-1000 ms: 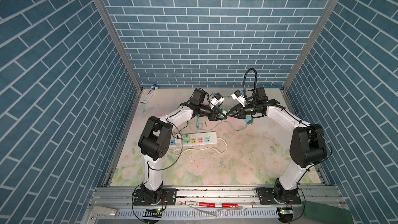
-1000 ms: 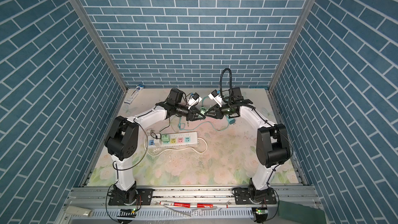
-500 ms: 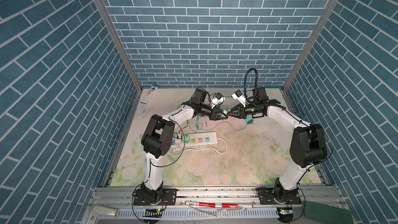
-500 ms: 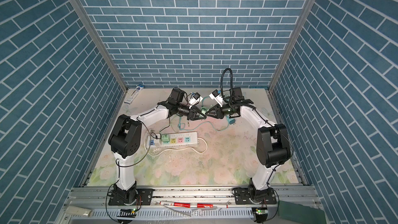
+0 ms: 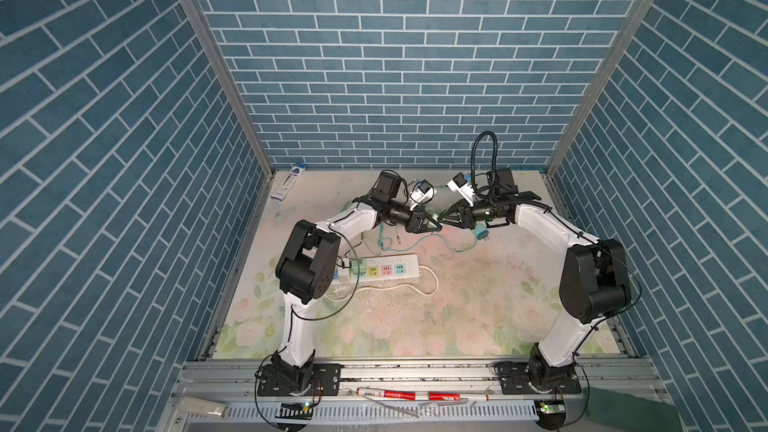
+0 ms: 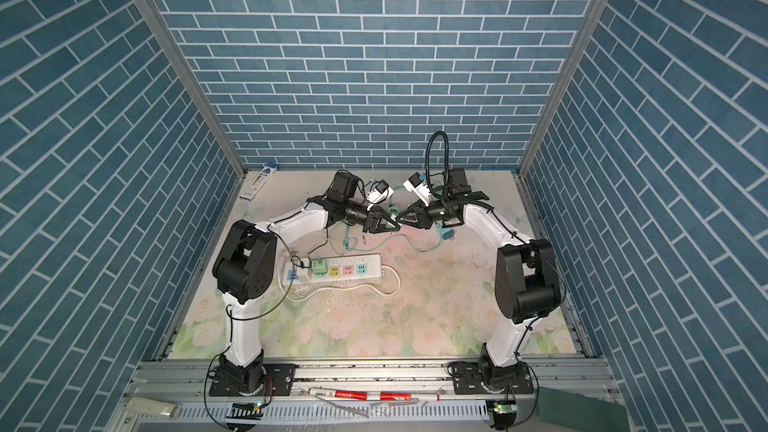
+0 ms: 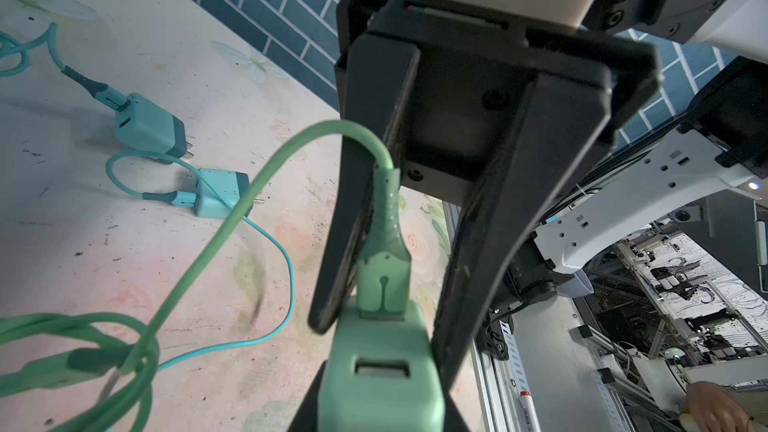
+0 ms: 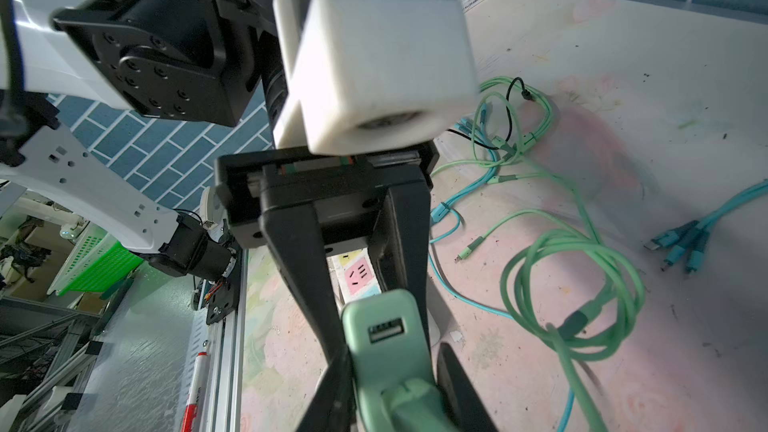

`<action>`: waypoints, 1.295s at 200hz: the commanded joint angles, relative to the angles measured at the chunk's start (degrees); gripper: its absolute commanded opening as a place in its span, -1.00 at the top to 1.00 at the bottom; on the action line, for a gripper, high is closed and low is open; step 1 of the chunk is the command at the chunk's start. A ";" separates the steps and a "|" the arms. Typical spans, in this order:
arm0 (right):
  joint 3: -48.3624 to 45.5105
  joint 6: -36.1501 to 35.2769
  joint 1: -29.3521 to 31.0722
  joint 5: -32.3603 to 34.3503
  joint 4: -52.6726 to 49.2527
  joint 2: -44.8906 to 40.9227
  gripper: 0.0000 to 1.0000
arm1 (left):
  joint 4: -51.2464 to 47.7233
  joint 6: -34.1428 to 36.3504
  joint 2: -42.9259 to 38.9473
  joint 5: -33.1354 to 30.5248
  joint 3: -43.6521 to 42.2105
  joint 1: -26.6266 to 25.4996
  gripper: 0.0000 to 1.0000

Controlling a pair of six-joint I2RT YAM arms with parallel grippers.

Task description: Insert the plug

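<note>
Surface: floral-print mat (image 5: 478,305), scuffed and speckled. It's boxed in on three sides by blue brick-pattern walls (image 5: 395,76). An aluminium rail (image 5: 415,371) along the front edge carries both arm bases.

White power strip (image 5: 384,272) lies left of centre on the mat, long axis across the view. A green block (image 6: 319,264) sits in a socket near its left end.

Loose on the mat:
- a teal charger (image 7: 149,128) and a smaller teal charger (image 7: 220,197), each with a teal lead
- coils of green cable (image 8: 582,284)
- a blue box (image 5: 291,182) in the back-left corner

Arms meet tip to tip over the back-middle of the mat, clear of the surface.
- Left gripper (image 5: 432,225): clamped on the green adapter (image 7: 380,371), fingers on its two flanks.
- Right gripper (image 5: 449,219): closed on the same adapter (image 7: 382,280), fingers flanking its moulded body.

Plug is in the air between the two grippers.
- Long axis runs along the line joining them, roughly level and across the table.
- Nose points at the left gripper, into the adapter's port face. Only a thin sliver of metal shows at the joint, so it reads as seated.
- A second port (image 7: 382,369) sits just beside it, facing the same way.
- Tail end points back into the right gripper. The cable leaves there, arcs over one finger and drops to the coils on the mat.

Adapter prongs are hidden.
</note>
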 commanded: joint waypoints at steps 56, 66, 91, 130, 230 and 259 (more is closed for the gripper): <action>0.71 1.53 3.19 -0.68 -1.60 -2.45 0.88 | 3.91 -1.72 1.69 -6.15 3.84 -1.10 -0.04; 0.71 1.99 3.22 0.45 -1.19 -2.55 0.93 | 4.04 -1.72 1.41 -6.15 3.53 -0.88 -0.02; 0.50 2.54 3.15 0.81 -0.67 -2.33 0.98 | 4.63 -2.16 0.94 -6.88 2.60 -0.60 0.14; 0.17 4.38 3.11 1.96 1.24 -2.94 1.00 | 5.13 -3.02 0.59 -7.93 1.54 0.63 0.00; 0.42 6.39 3.03 1.76 2.91 -4.08 1.00 | 5.36 -3.22 -1.19 -8.66 -1.29 2.78 0.11; 0.60 6.40 3.04 1.34 2.56 -3.45 1.00 | 5.64 -3.31 -1.34 -8.28 -1.20 2.81 0.20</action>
